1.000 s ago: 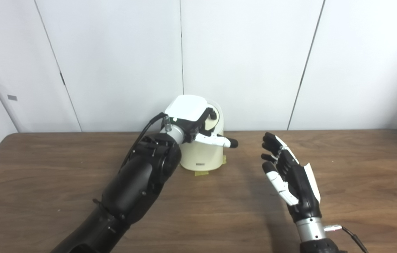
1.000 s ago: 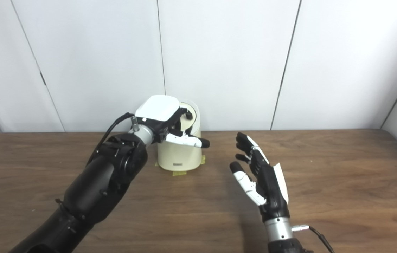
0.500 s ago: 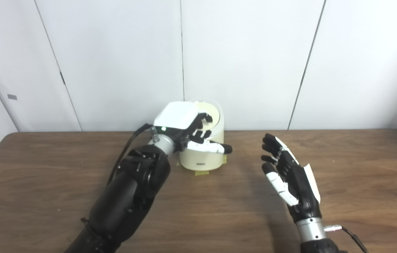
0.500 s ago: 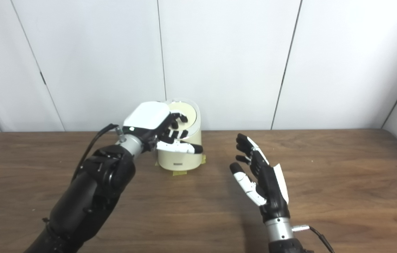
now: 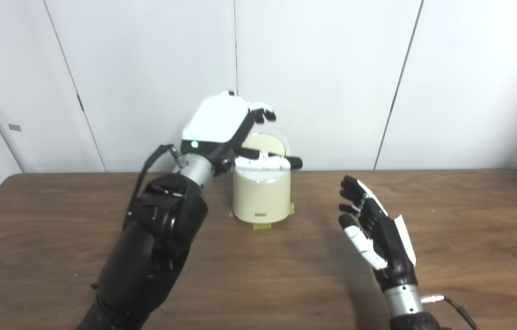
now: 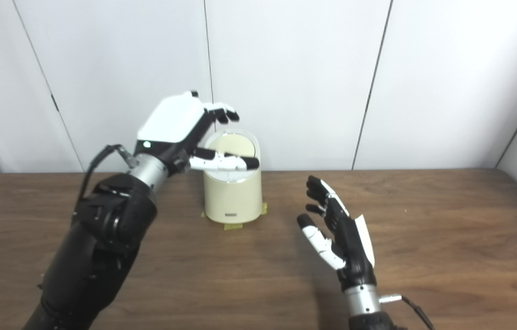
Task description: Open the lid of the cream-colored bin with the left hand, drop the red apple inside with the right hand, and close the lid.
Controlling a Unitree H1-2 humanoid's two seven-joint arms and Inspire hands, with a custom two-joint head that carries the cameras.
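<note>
- The cream-colored bin (image 5: 262, 195) is a short, round container standing upright on my bench, near the back wall.
- Yellow tape tabs (image 5: 260, 226) show under its base at the front and sides.
- A small dark label (image 5: 261, 214) sits low on its front.
- Its lid (image 5: 265, 147) is shut, lying flat over the mouth.
</note>
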